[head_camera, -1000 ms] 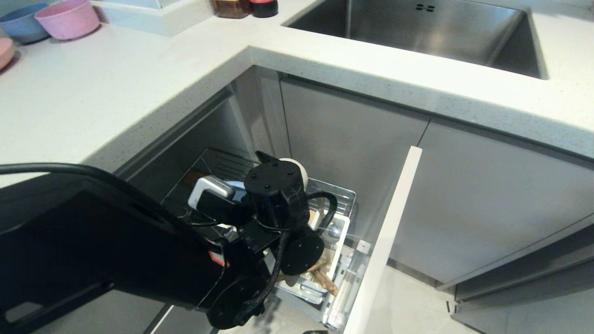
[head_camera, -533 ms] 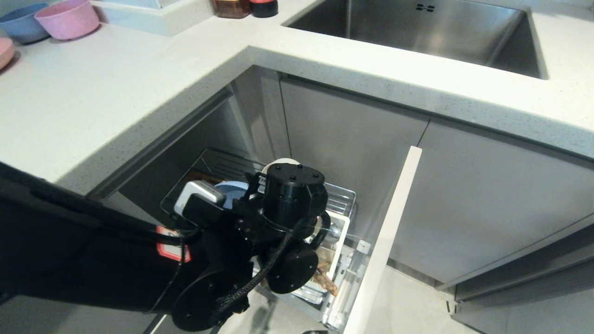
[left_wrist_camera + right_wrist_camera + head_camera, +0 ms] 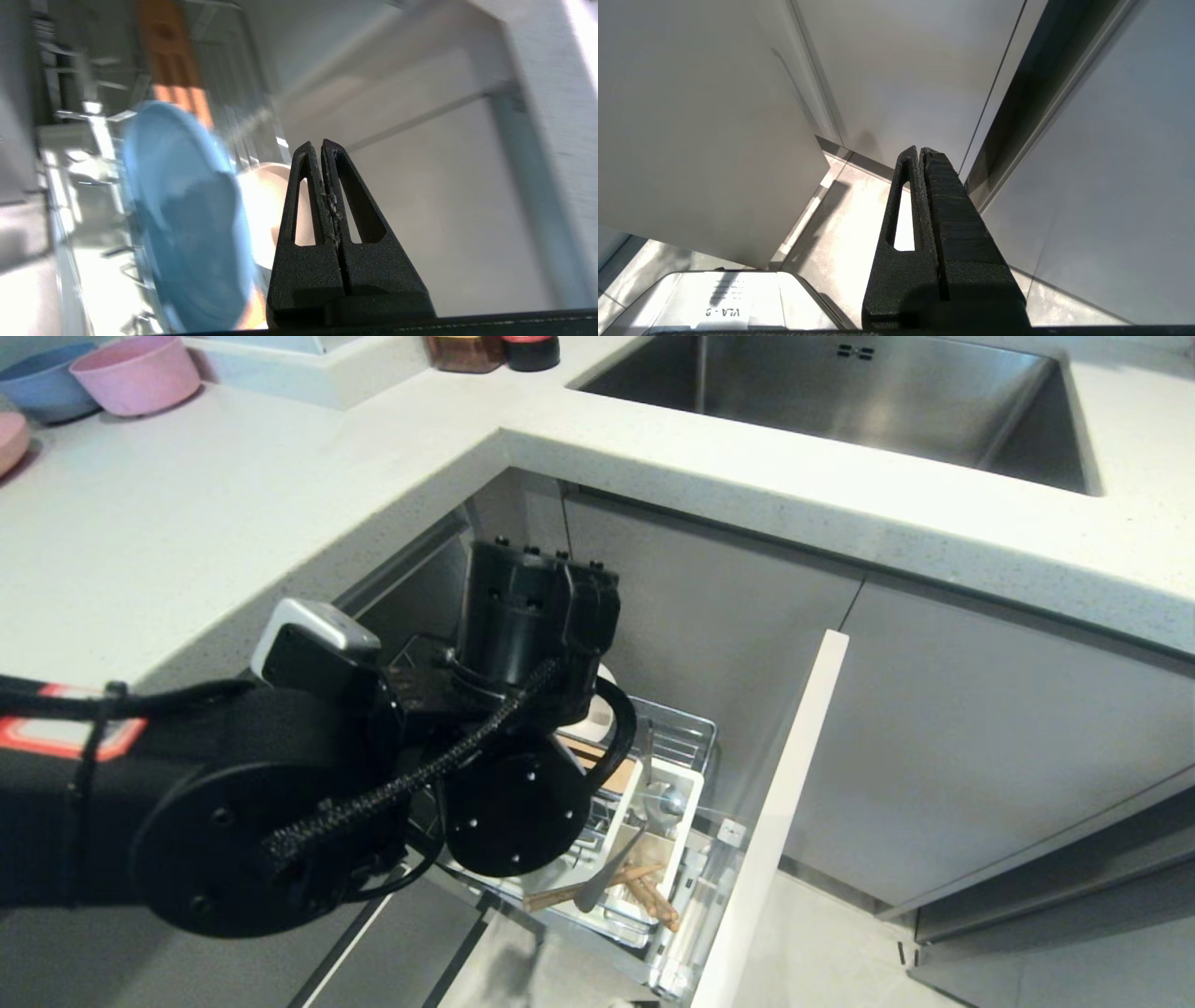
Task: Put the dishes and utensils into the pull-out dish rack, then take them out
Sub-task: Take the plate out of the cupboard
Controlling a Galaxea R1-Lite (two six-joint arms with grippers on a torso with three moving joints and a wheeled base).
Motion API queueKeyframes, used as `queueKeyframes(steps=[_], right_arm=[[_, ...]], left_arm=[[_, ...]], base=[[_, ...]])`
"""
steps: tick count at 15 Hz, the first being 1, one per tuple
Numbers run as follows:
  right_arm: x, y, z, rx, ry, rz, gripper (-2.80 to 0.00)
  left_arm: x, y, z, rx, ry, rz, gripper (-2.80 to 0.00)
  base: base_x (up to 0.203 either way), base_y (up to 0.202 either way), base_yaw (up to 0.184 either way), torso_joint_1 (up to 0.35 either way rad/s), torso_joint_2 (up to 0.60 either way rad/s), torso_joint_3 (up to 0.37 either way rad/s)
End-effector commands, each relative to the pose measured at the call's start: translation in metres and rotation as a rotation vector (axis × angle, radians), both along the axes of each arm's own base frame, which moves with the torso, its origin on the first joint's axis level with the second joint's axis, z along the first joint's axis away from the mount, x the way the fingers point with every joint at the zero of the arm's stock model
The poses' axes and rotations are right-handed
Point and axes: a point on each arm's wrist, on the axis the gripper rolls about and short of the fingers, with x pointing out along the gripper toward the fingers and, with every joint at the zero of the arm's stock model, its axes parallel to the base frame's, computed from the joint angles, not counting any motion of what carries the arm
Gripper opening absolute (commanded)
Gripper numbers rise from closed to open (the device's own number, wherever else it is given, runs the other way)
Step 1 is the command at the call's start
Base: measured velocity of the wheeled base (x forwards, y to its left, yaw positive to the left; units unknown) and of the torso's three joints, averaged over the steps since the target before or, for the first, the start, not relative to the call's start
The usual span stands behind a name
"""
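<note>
The pull-out dish rack [image 3: 686, 733] stands drawn out under the counter corner, its pale front panel [image 3: 784, 803] edge-on at the right. In its white caddy [image 3: 686, 821] the silver spoon [image 3: 616, 868] leans beside the wooden chopsticks [image 3: 653, 901]. The cream bowl [image 3: 602, 705] peeks out behind my left arm [image 3: 523, 644], which hangs over the rack and hides the plate in the head view. The left wrist view shows the light-blue plate [image 3: 182, 219] on edge, the bowl [image 3: 264, 205] behind it, and my left gripper [image 3: 322, 144] shut and empty. My right gripper [image 3: 920, 150] is parked, shut, near the cabinet doors.
A steel sink [image 3: 840, 401] is sunk into the white countertop [image 3: 233, 504]. A pink bowl [image 3: 135, 373], a blue bowl [image 3: 42, 383] and a pink plate [image 3: 9, 439] sit at the counter's far left. Grey cabinet doors [image 3: 980, 728] close the right side.
My left arm has lifted up out of the rack and its wrist has turned. The caddy with the spoon and chopsticks, covered before, now shows.
</note>
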Motion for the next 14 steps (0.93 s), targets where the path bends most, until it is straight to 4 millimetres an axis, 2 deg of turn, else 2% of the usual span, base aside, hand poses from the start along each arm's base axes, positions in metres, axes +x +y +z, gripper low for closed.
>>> queueKeyframes(steps=[1,6,8,9,11,14], right_arm=[[0.0,0.0,0.0,0.0,0.001,0.0,-2.8],[0.0,0.0,0.0,0.0,0.002,0.0,-2.8],[0.0,0.0,0.0,0.0,0.002,0.0,-2.8],[0.0,0.0,0.0,0.0,0.002,0.0,-2.8],[0.0,0.0,0.0,0.0,0.002,0.0,-2.8],[0.0,0.0,0.0,0.0,0.001,0.0,-2.8]], left_arm=[[-0.001,0.0,0.022,-0.021,-0.003,-0.023,-2.8],[0.003,-0.006,0.073,0.012,0.101,-0.228,-2.8],[0.0,-0.003,0.109,0.028,0.089,-0.29,-2.8],[-0.002,0.0,0.124,0.089,0.094,-0.326,-2.8],[-0.009,0.014,0.14,0.337,0.147,-0.412,-2.8],[-0.017,0.059,0.167,0.418,0.116,-0.532,-2.8]], base=[[0.0,0.0,0.0,0.0,0.0,0.0],[0.0,0.0,0.0,0.0,0.0,0.0],[0.0,0.0,0.0,0.0,0.0,0.0],[0.0,0.0,0.0,0.0,0.0,0.0],[0.0,0.0,0.0,0.0,0.0,0.0],[0.0,0.0,0.0,0.0,0.0,0.0]])
